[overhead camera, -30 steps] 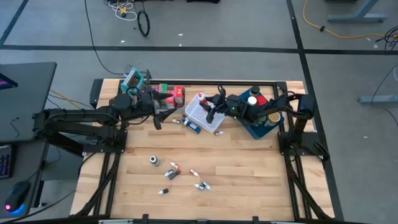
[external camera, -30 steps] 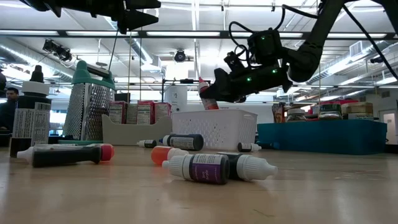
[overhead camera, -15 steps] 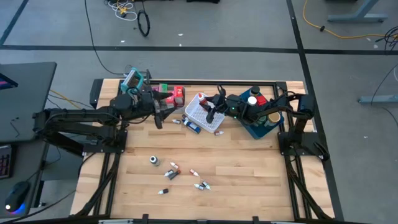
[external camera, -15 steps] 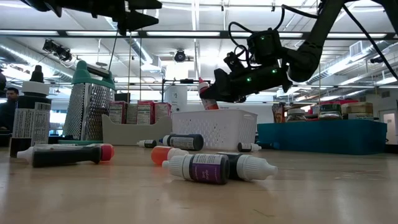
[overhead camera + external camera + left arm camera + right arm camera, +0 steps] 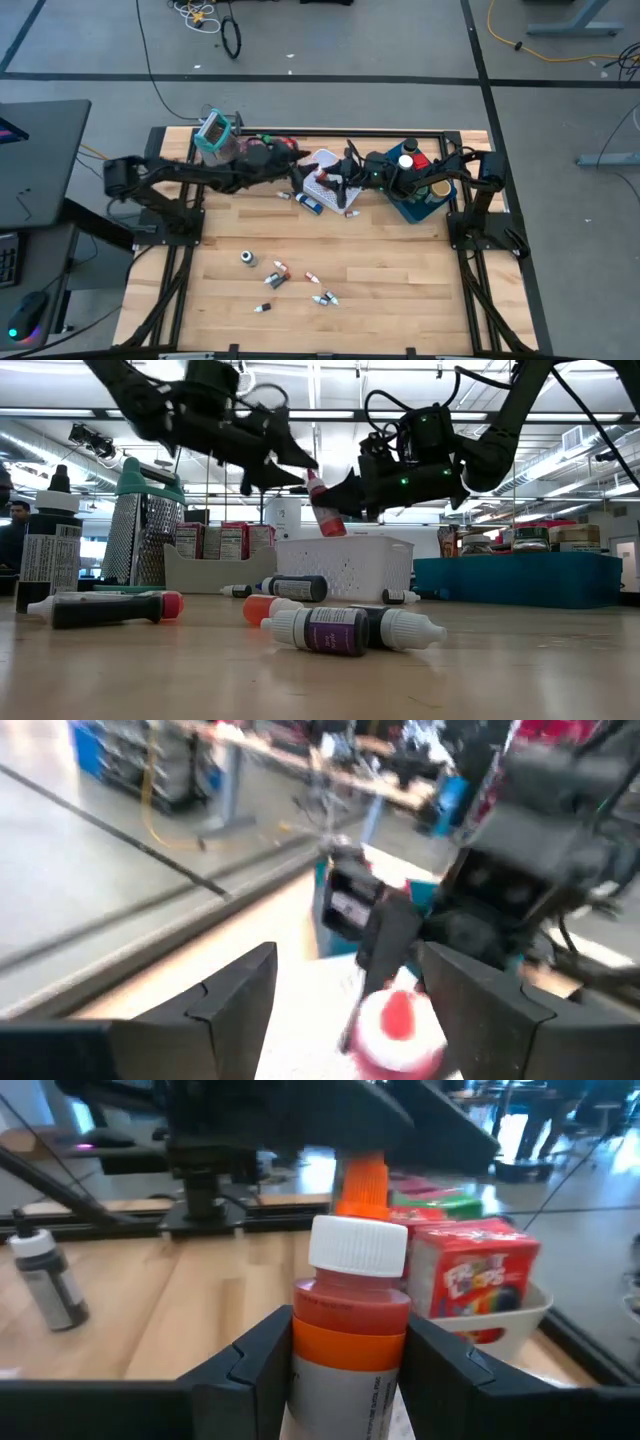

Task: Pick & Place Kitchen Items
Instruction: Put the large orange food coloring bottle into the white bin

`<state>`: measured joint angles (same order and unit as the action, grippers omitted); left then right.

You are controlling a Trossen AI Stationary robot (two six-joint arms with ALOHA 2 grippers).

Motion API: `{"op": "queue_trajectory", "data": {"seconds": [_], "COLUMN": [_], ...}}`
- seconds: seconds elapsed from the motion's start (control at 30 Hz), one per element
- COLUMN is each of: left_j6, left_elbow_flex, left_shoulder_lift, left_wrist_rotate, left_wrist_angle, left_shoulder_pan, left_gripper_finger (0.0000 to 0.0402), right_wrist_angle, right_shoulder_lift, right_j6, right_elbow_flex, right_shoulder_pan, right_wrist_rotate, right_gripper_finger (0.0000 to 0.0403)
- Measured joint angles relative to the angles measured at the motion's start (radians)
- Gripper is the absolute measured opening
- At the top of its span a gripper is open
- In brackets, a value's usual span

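Note:
A small bottle point(image 5: 325, 512) with a white cap, an orange band and a pale label hangs tilted above the white mesh basket point(image 5: 345, 568). My right gripper point(image 5: 350, 1370) is shut on it and shows in the high view over the basket point(image 5: 335, 183). My left gripper point(image 5: 350, 1010) is open; it has reached in from the table's left point(image 5: 300, 175). Its two fingers stand on either side of the bottle's cap point(image 5: 398, 1025), apart from it. Several more small bottles point(image 5: 290, 280) lie loose on the near half of the table. My right gripper pinches the bottle's body at the orange band point(image 5: 312, 1348) between its two fingers point(image 5: 250, 1365). The fingers come about level from the table's right side. The bottle is lifted clear above the basket, tilted with its cap point(image 5: 313, 480) toward the left arm.
A metal grater point(image 5: 147, 525) and a tray of red and green cartons point(image 5: 220, 542) stand at the far left. A blue bin point(image 5: 515, 578) with jars stands at the far right. A dark bottle point(image 5: 50, 550) stands close to the low camera, and tubes point(image 5: 335, 630) lie nearby.
My left gripper has swung toward the table's right and down, rolling as it went, and now stands at the bottle's cap above the basket. The bottle, tilted before in my right gripper, is still tipped with its cap toward the left arm.

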<state>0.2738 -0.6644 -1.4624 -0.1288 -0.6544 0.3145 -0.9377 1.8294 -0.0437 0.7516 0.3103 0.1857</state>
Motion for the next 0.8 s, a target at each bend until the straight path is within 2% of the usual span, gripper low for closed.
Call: {"op": "queue_trajectory", "data": {"seconds": [0.13, 0.37, 0.5, 0.67, 0.8], "left_j6": [-0.032, -0.081, -0.074, -0.068, -0.07], "left_elbow_flex": [-0.042, -0.06, -0.06, -0.06, -0.059], "left_shoulder_lift": [-0.083, -0.112, -0.111, -0.111, -0.111], "left_wrist_rotate": [0.138, 0.132, 0.184, 0.184, 0.188], "left_wrist_angle": [-0.005, -0.004, -0.005, -0.02, -0.039], "left_shoulder_pan": [0.021, 0.016, 0.016, 0.013, 0.013], "left_gripper_finger": [0.0256, 0.0245, 0.0204, 0.0132, 0.0123], "right_wrist_angle": [0.002, -0.006, -0.022, -0.023, -0.037], "right_shoulder_lift": [0.001, 0.001, 0.001, 0.001, 0.0], "right_j6": [0.018, 0.022, 0.018, 0.018, 0.017], "right_elbow_flex": [0.0, 0.0, 0.0, 0.0, 0.0], "right_shoulder_pan": [0.0, 0.0, -0.002, -0.014, -0.025], "right_wrist_rotate": [0.017, 0.014, 0.014, 0.008, -0.034], "right_gripper_finger": [0.0162, 0.0162, 0.0162, 0.0162, 0.0162]}}
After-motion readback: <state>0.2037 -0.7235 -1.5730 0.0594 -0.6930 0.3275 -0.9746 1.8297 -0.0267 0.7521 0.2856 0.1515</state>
